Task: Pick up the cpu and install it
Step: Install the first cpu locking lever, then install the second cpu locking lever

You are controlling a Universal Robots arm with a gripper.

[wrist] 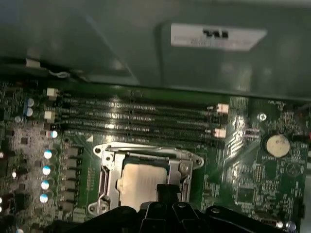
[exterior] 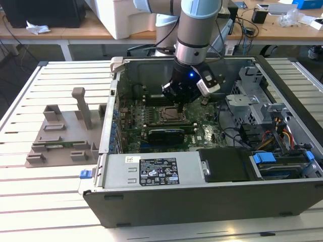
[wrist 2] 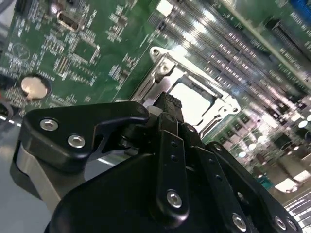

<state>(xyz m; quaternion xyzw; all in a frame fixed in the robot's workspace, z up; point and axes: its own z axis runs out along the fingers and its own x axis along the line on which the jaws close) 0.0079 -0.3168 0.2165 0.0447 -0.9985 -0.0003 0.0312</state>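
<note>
The cpu [wrist: 136, 184] is a pale square chip lying flat inside the metal socket frame [wrist: 103, 170] on the green motherboard, and its bright top [wrist 2: 194, 98] also shows in the second wrist view. My gripper [exterior: 180, 107] hangs inside the open computer case [exterior: 151, 201], right over the socket. Its dark fingertips [wrist 2: 167, 103] are drawn together and stand just at the chip's near edge [wrist: 167, 191]. I see nothing held between them. The gripper body hides the near part of the socket in both wrist views.
Several memory slots [wrist: 136, 119] run beside the socket, and a coin battery [wrist: 278, 144] sits further along the board. A black card [exterior: 164, 133], the drive cage [exterior: 252, 96] and cables crowd the case. A grey fixture [exterior: 65, 133] stands on the slatted table at the exterior view's left.
</note>
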